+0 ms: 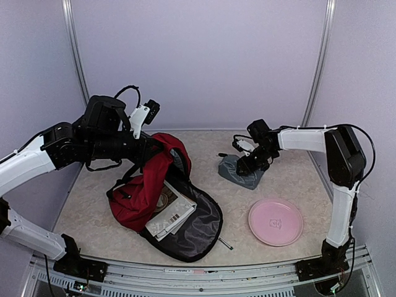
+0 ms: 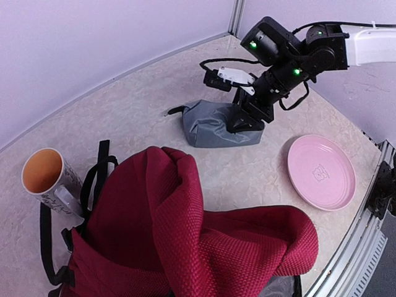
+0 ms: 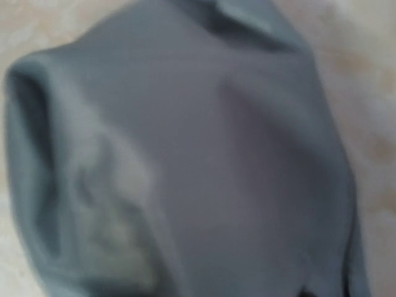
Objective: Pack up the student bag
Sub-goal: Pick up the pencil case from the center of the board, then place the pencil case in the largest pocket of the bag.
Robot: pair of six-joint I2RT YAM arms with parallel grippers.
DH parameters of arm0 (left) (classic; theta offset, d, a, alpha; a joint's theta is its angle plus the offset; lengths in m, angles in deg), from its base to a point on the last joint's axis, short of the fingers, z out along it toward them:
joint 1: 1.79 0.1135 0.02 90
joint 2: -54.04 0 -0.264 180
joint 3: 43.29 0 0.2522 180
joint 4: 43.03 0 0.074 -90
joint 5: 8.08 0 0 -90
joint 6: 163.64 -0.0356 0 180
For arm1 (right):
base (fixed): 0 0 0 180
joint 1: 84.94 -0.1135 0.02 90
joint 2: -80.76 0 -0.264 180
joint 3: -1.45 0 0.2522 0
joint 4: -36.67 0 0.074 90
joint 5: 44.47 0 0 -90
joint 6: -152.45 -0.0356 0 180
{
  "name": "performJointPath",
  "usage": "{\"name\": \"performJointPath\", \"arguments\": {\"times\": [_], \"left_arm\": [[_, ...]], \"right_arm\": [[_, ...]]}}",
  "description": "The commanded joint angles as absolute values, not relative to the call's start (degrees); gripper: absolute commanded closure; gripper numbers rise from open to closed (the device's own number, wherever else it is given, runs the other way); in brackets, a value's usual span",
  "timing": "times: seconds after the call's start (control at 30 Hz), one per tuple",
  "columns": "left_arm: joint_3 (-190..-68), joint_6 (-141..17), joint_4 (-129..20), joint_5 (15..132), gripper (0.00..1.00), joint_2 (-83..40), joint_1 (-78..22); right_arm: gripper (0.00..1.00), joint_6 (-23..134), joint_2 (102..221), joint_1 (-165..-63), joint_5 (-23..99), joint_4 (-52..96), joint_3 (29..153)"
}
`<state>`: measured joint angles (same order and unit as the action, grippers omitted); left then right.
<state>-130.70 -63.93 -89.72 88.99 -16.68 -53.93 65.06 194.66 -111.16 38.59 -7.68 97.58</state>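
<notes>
The student bag [image 2: 185, 235] is coarse, matt, dark red woven cloth, with a smoother, faintly shiny grey lining [image 1: 198, 230]. The grey pouch [image 2: 213, 127] is soft matt fabric. The pink plate [image 2: 322, 173] looks smooth and slightly glossy, and the tabletop [image 2: 142, 117] is mottled and matt.

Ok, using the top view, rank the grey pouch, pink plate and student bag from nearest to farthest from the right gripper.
From the right gripper:
1. Grey pouch: right beneath it, at the fingertips.
2. Pink plate: toward the front, on the right side.
3. Student bag: farthest, over on the left side.
</notes>
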Motion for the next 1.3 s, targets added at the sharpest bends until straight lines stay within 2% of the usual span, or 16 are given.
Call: {"name": "performJointPath", "arguments": {"times": [0.0, 0.1, 0.13, 0.4, 0.63, 0.73, 0.83, 1.03, 1.1, 1.27], "left_arm": [[-130.02, -65.42, -86.21, 88.57, 1.0, -15.35, -53.47], [-129.79, -65.55, -86.1, 88.74, 1.0, -15.16, -53.45], [-129.93, -65.57, -86.28, 88.89, 1.0, -15.21, -53.47], [-130.89, -65.93, -87.18, 91.4, 1.0, -14.78, -53.47], [-130.46, -66.08, -86.56, 90.9, 1.0, -13.62, -53.47], [-130.58, -66.32, -85.78, 89.53, 1.0, -13.37, -53.55], [-131.06, -66.38, -85.89, 89.01, 1.0, -13.45, -53.68], [-131.7, -66.2, -86.7, 88.6, 1.0, -13.16, -54.78], [-131.36, -66.57, -86.32, 87.93, 1.0, -12.99, -55.52], [-131.08, -67.05, -84.33, 82.84, 1.0, -13.44, -56.92]], "right_arm": [[0.55, 68.6, 196.97, -111.04, 30.31, -12.59, 96.95], [0.94, 68.5, 191.64, -111.05, 27.25, -7.97, 92.49], [1.0, 68.59, 188.92, -111.05, 26.97, -6.74, 91.22], [1.0, 71.43, 163.36, -115.63, 19.17, -2.65, 84.09], [1.0, 77.57, 148.4, -136.93, 15.86, 1.72, 74.38], [1.0, 77.94, 151.29, -144.58, 20.22, 4.25, 74.81], [1.0, 83.8, 159.62, -149.82, 27.24, 1.15, 79.56], [1.0, 89.51, 181.21, -151.24, 49.71, -13.62, 99.34], [1.0, 90.22, 185.57, -151.3, 56.23, -12.87, 104.46], [1.0, 94.29, 188.68, -153.59, 58.7, -5.21, 109.77]]}}
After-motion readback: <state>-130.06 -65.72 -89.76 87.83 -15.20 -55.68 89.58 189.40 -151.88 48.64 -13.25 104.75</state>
